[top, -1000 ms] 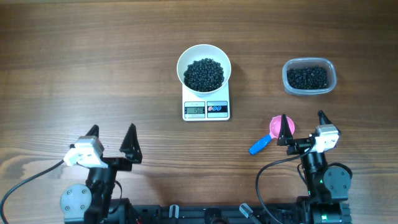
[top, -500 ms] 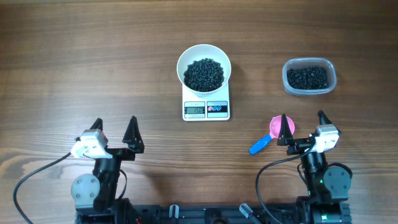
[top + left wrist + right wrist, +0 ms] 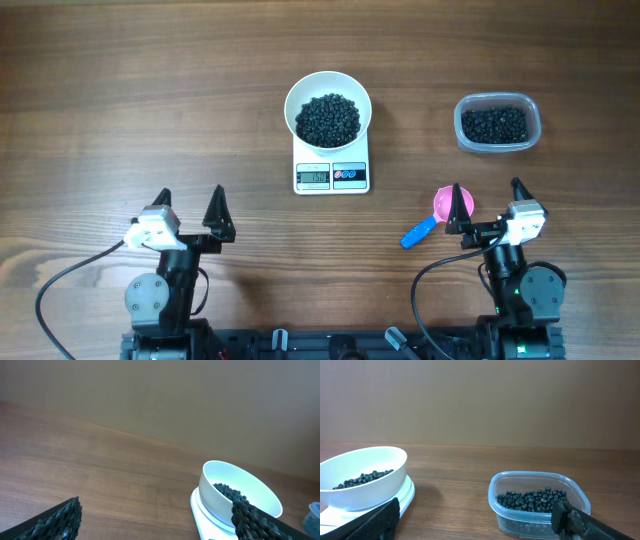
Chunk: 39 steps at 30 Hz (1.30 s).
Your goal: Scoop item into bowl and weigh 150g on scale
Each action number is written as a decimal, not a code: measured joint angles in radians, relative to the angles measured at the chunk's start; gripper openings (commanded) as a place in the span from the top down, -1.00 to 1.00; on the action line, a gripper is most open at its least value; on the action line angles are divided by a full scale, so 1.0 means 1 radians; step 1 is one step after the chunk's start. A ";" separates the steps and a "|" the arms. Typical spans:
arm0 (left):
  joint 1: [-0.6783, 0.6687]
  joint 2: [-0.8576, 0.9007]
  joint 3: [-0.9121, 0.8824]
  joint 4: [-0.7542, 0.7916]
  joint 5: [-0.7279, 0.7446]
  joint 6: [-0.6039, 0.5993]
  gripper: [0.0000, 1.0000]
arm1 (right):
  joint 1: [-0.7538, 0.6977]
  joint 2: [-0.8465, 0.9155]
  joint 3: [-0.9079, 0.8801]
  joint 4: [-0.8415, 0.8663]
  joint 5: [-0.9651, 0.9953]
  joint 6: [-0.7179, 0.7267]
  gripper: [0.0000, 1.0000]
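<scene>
We see beads (image 3: 328, 118) in bowl (image 3: 296, 95) on scale (image 3: 360, 165), upper centre | left gripper (image 3: 190, 195) lower left: spread wide, empty | right gripper (image 3: 486, 188) lower right: spread wide, empty

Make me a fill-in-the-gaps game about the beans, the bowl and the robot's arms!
1. The white bowl stands on top of the ____.
2. There are black beans in the bowl and in the clear ____.
3. The scoop has a pink cup and a ____ handle.
4. The left gripper and the right gripper both have their jaws ____.
Missing words: scale; tub; blue; open.
</scene>
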 measured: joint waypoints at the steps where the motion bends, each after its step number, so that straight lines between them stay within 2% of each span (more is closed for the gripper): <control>1: 0.000 0.000 -0.003 0.000 0.000 0.000 -1.00 | 0.000 0.000 0.000 0.000 0.000 0.000 -0.99; 24: 0.000 0.000 -0.055 0.030 -0.002 0.000 -1.00 | 0.000 0.000 0.000 0.000 0.000 0.000 -0.99; 31: 0.000 0.000 -0.055 0.029 -0.024 -0.064 -1.00 | 0.000 0.000 0.000 0.000 0.000 0.000 -1.00; 39: 0.000 0.000 -0.055 0.029 -0.041 -0.086 -1.00 | 0.000 0.000 0.000 0.000 0.000 0.000 -1.00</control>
